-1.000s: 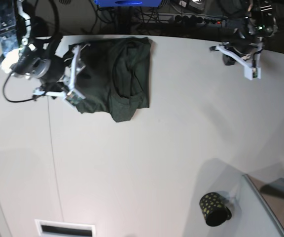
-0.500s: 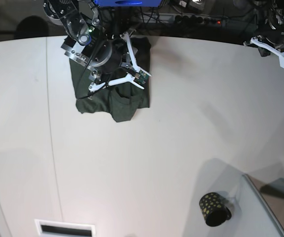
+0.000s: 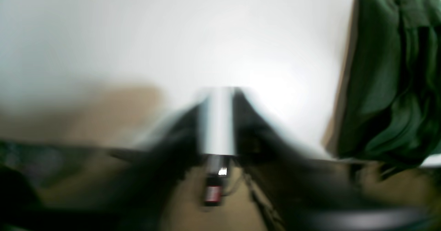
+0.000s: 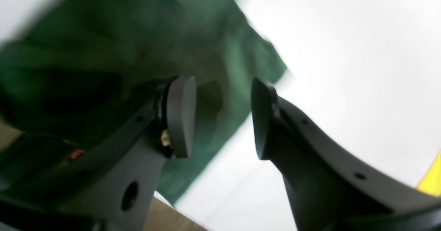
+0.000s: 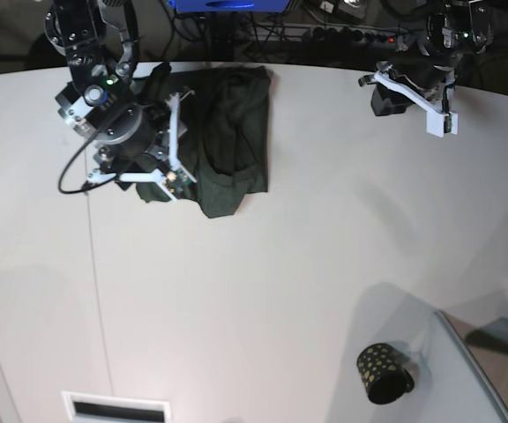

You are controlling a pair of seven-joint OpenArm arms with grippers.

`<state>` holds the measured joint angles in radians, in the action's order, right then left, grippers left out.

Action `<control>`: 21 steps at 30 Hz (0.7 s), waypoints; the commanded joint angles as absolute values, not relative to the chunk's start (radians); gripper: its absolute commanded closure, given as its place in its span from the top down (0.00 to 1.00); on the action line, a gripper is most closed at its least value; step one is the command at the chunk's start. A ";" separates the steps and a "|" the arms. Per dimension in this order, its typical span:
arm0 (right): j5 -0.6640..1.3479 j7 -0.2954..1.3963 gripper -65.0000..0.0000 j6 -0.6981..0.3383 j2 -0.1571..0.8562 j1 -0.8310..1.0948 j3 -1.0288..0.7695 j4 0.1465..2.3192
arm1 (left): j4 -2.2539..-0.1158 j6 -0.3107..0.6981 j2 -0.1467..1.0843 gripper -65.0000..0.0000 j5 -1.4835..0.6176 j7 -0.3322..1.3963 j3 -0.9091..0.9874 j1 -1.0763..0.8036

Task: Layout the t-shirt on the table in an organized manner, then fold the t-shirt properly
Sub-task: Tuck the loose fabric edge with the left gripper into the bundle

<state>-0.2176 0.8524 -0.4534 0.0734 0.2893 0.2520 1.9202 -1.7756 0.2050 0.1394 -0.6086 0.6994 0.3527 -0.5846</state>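
Hovering, right end effector (image 4: 220,117): parted well, nothing between the two dark pads (image 4: 181,115), poised over the left part of the t-shirt.
Right end effector, base view (image 5: 179,141): white camera bracket over the green cloth; contact with the cloth cannot be told.
T-shirt (image 5: 223,137): dark green, lying in a loosely folded, rumpled heap directly beneath and just to the right of the right end effector, near the far edge of the table.
T-shirt, right wrist view (image 4: 103,44): blurred green folds behind and to the left of the pads, bare white surface to their right.
Left end effector (image 5: 413,88): far off to the right of the shirt, at the far edge of the table, nothing seen in its grasp; it is nearly closed.
Left wrist view: heavily blurred; t-shirt (image 3: 386,72) at the right margin, well apart from this end effector.
Table (image 5: 263,291): white, with a thin dark seam running toward the near side, below the right end effector.
Black cup with gold dots (image 5: 383,373): well apart from both end effectors, at the near right.
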 commanded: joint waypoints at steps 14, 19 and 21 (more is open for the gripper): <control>0.047 0.771 0.38 -0.453 0.151 0.309 -0.107 1.929 | -1.480 0.461 0.101 1.00 -0.725 0.682 0.025 -0.335; 0.047 0.769 0.38 -0.453 0.151 0.312 -0.107 1.916 | -1.386 0.461 0.062 1.00 -0.720 0.680 -0.022 -0.274; 0.047 0.769 0.38 -0.453 0.151 0.314 -0.107 1.916 | -1.353 0.461 0.059 1.00 -0.719 0.680 -0.048 -0.251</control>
